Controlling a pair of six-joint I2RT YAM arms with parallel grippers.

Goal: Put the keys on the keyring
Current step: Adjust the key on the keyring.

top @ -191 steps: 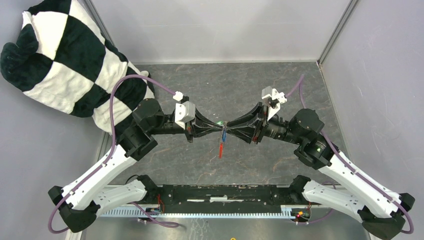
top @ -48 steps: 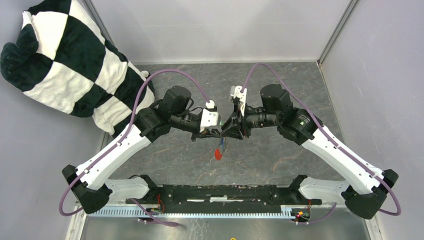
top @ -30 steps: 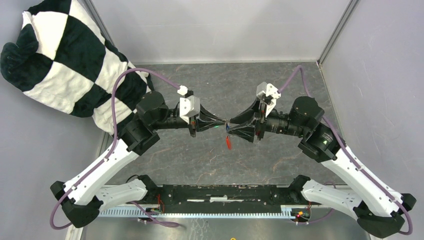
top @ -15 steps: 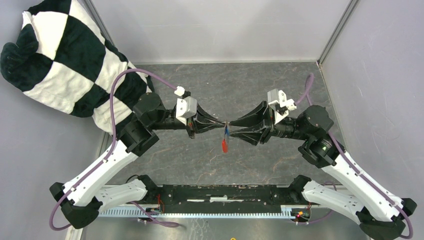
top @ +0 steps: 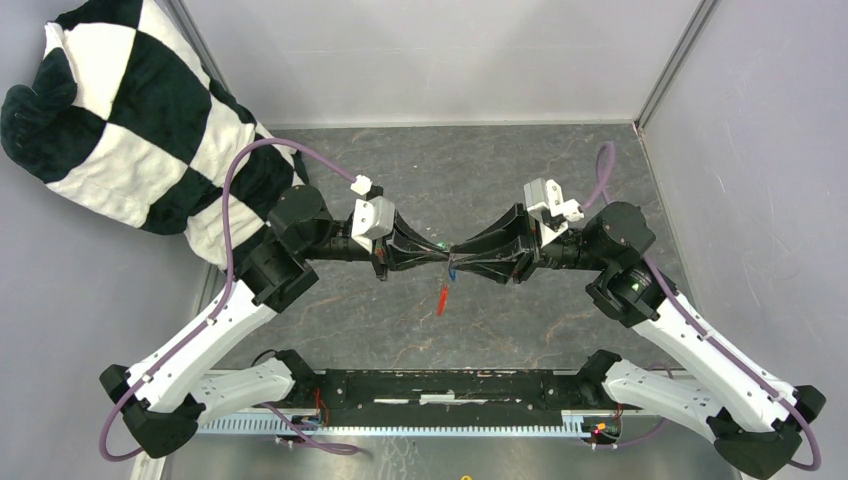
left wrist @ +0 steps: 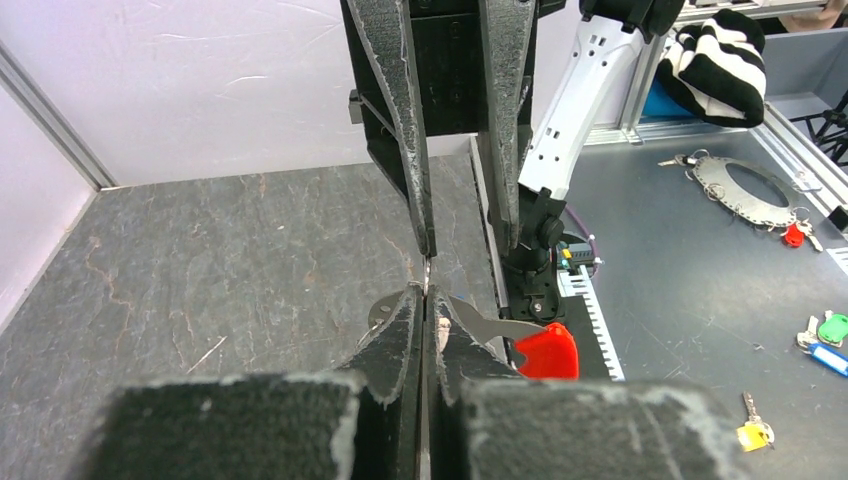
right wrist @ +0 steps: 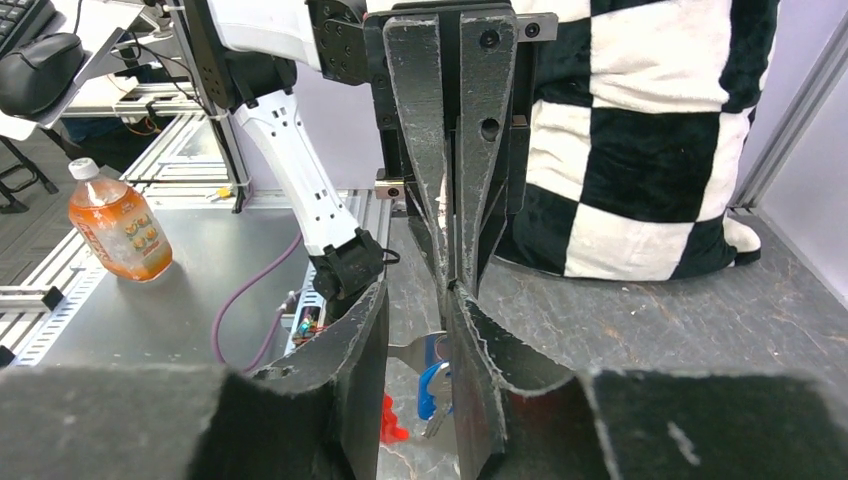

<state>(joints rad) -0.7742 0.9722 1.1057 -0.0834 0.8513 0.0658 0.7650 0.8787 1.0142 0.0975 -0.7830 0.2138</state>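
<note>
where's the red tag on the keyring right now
In the top view the keyring's red tag dangles at table centre, just below where the left fingers and the right fingers meet tip to tip, with the blue key right beside it.

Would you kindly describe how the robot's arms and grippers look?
The left arm and right arm have white shells with black joints and bases. A purple cable runs along each to a white wrist housing. The jaws are long, black, tapered wedges with worn grey edges.
</note>
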